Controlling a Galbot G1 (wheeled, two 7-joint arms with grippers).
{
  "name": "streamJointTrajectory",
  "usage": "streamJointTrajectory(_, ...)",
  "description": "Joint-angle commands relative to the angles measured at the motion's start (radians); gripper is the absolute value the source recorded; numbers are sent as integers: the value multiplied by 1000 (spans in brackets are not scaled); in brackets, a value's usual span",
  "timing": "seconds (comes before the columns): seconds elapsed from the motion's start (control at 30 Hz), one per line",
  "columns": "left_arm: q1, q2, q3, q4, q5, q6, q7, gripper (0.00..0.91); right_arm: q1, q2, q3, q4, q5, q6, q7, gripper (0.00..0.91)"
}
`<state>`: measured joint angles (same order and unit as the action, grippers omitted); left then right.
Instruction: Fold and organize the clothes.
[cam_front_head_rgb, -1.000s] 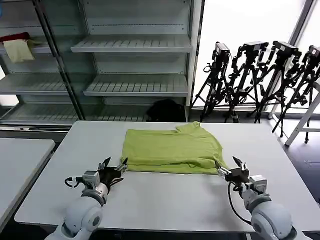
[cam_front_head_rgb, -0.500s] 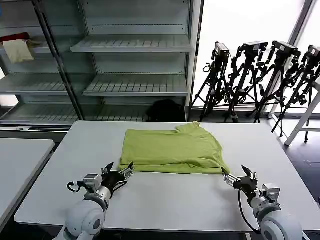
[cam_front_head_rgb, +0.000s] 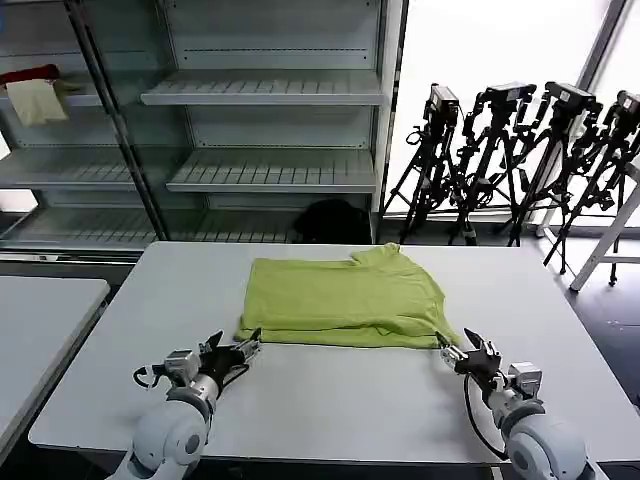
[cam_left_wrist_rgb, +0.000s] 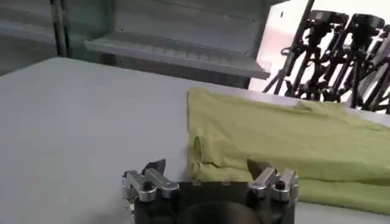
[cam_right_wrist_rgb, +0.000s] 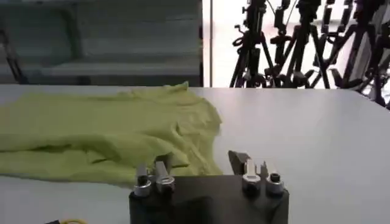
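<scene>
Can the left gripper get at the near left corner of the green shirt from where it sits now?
Probably yes. The left gripper sits open on the table, just short of the T-shirt's near left corner, and nothing lies between them. The folded edge faces its fingers in the left wrist view.

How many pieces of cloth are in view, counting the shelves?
3: the green T-shirt folded on the table, plus a red cloth and a cream cloth on the upper left shelf; others may be hidden.

One T-shirt (cam_front_head_rgb: 345, 301), two end effectors, perhaps four tripods (cam_front_head_rgb: 520, 160).

T-shirt (cam_front_head_rgb: 343, 302) lies on table (cam_front_head_rgb: 330, 400), shelves (cam_front_head_rgb: 265, 95) behind.
</scene>
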<state>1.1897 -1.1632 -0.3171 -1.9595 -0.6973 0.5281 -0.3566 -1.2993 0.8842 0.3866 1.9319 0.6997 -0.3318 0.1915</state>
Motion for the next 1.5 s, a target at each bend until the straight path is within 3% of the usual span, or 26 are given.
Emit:
streamJointTrajectory(0.03,2,-2,0,15,-5,-3,1,453,23,1,-18,-17,-14,1,-5,474)
streamJointTrajectory(0.2,1,-5,13,4,-1,-3,3,191,16,2,-25,-26,-18,7,-8,373)
streamJointTrajectory(0.27,1,-5,15,7,1,-3,4,20,15,2,-27,-28,-20,9,-10,232)
streamJointTrajectory(0.4,4,-4,16,9,3,-5,5,20,14,1,-30,-28,-25,10,-14,111)
streamJointTrajectory(0.67,8,-1,21,6,7,-15,20,10,15,-1,-30,-26,-33,16,-19,0)
streamJointTrajectory(1.2,1,54,38,-11,39,-24,31,0,13,-11,-18,14,-31,10,-17,0)
streamJointTrajectory(1.5,30,107,40,-99,24,-1,-26,0,-27,-37,-2,113,7,-41,-4,0)
